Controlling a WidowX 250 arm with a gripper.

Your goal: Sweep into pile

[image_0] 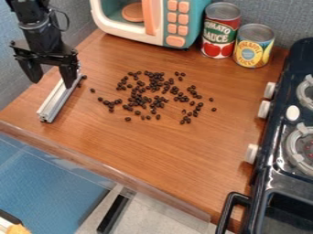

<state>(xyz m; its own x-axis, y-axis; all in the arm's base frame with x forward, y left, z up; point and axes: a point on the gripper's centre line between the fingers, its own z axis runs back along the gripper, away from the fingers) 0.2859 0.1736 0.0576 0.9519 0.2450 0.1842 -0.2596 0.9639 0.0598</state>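
At the upper left, the black gripper [52, 83] hangs low over the counter [159, 160]. Its two fingers are spread wide apart with nothing between them. A silver metal bar [55, 103] lies slanted on the wood, its upper end by the gripper's right finger; whether they touch I cannot tell. Dark beans [147, 98] are scattered loosely over the counter's middle, densest around the centre, with stray ones at the right and lower edges. A few beans sit beside the bar's upper end.
A toy microwave [174, 23] stands at the back, with a tomato sauce can [220, 32] and a pineapple can [252, 48] to its right. A black toy stove [278, 160] lines the right side. The counter's front edge runs diagonally along the lower left.
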